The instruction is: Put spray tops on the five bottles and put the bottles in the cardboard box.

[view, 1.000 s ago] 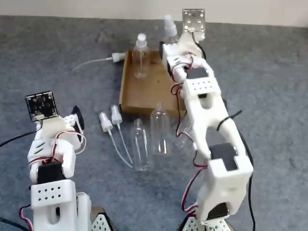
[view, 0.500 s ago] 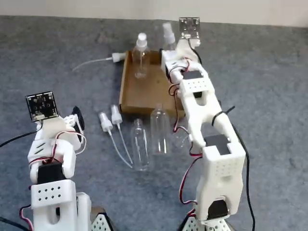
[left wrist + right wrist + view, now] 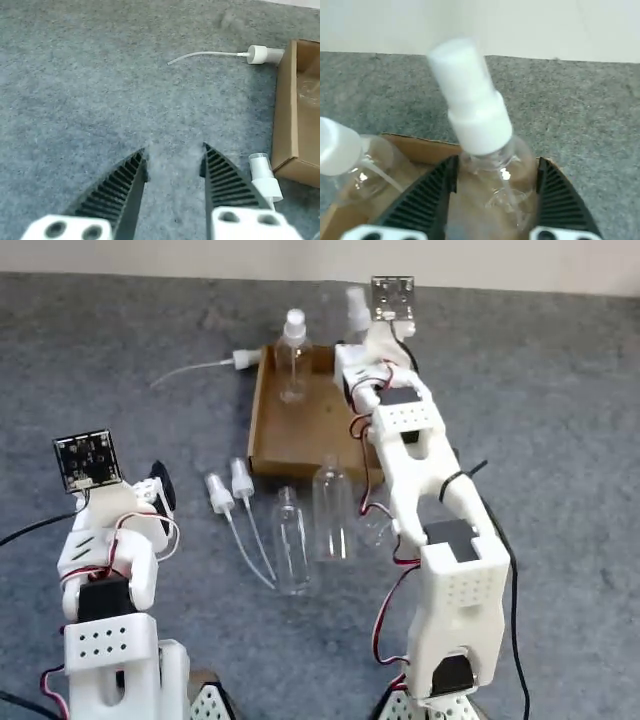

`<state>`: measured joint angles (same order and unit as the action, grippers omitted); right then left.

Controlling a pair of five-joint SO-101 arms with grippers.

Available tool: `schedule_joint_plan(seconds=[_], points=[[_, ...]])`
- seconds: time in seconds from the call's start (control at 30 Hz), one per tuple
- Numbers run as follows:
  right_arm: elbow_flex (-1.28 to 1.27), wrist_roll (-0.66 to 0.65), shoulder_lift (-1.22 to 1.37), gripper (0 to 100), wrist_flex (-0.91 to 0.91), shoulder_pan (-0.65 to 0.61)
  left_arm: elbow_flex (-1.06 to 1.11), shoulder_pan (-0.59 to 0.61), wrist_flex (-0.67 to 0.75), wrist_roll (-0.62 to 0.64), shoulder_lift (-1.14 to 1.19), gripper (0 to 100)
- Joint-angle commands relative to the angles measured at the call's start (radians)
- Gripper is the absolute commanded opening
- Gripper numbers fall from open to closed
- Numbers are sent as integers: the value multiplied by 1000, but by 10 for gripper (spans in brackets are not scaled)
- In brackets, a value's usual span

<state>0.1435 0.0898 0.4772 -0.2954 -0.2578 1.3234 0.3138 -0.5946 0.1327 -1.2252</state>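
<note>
My right gripper (image 3: 496,164) is opening around a clear bottle (image 3: 492,187) with a white spray top (image 3: 470,95), which is tilted at the far right corner of the cardboard box (image 3: 300,435). In the high view the right gripper (image 3: 352,342) is around this bottle (image 3: 354,306) there. Another topped bottle (image 3: 293,352) stands in the box. Two loose spray tops (image 3: 228,486) and three bare bottles (image 3: 290,540) lie in front of the box. My left gripper (image 3: 174,150) is open over bare carpet, to the left of them.
A third loose spray top (image 3: 240,360) with a long tube lies outside the box's far left corner, and the same spray top (image 3: 260,54) appears in the left wrist view. One lying bottle (image 3: 378,525) is partly under the right arm. Grey carpet covers the table.
The right arm has drawn back slightly and lowered the topped bottle at the box's far right corner. The left arm has not moved.
</note>
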Motion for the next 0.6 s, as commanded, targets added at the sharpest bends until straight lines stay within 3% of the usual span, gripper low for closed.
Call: schedule_joint_plan(seconds=[0.0,0.3,0.47,0.57], points=[[65,-5,-25,197,12,-19,-4,13,17,9,-7,119],[81,-8,-27,299,-42,-30,-4,13,17,9,-7,117],[137,-6,-27,304,-51,-25,-4,13,17,9,-7,117],[223,-6,-27,304,-147,-28,-4,13,17,9,-7,117]])
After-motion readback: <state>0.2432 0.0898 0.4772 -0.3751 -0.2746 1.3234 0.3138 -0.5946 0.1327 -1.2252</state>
